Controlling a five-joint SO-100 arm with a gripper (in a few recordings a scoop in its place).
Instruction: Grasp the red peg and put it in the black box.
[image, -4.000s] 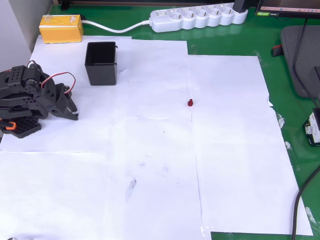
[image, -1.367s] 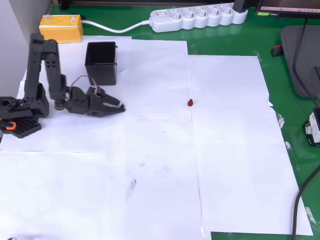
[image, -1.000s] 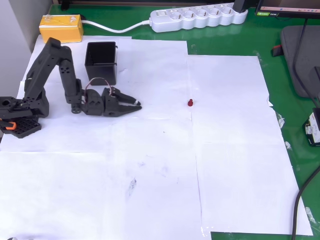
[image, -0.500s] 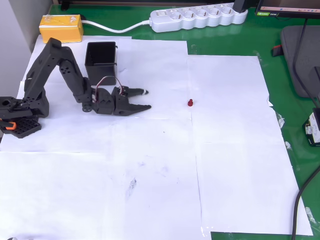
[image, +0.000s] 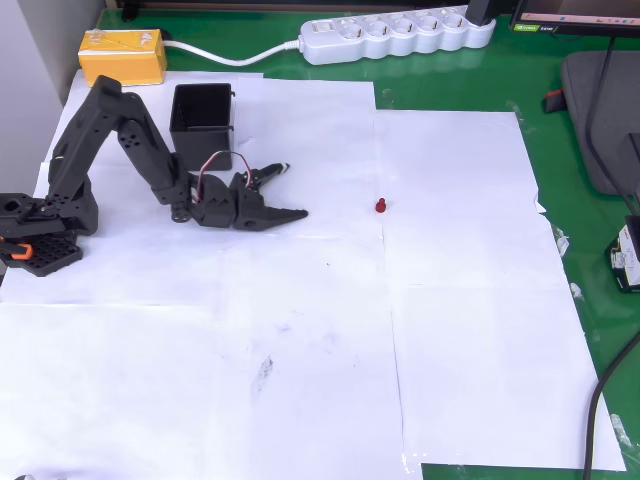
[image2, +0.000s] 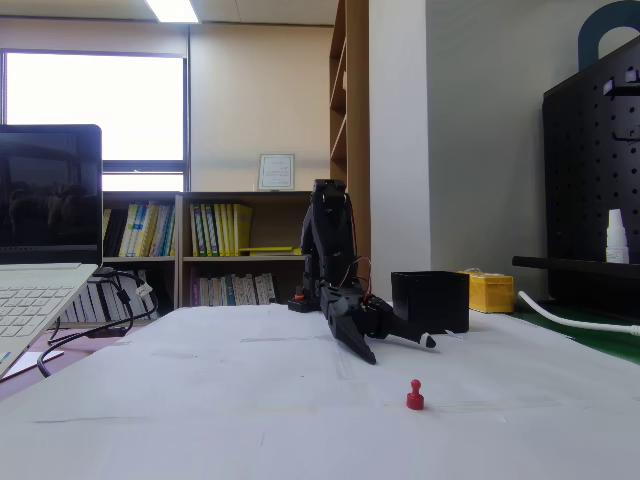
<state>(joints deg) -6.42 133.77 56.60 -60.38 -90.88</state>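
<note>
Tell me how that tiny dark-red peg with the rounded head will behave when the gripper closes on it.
The tiny dark-red peg with the rounded head stands upright on a narrow base, so a glancing finger would probably tip it. Its round head suggests it may then roll on the smooth white paper. It looks rigid and light, and the open gripper should lift it easily.

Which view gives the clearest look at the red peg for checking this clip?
The fixed view: the red peg stands upright on the paper, near the camera, its rounded head and base distinct. In the overhead view the red peg is a tiny red spot, well apart from the open end effector.
</note>
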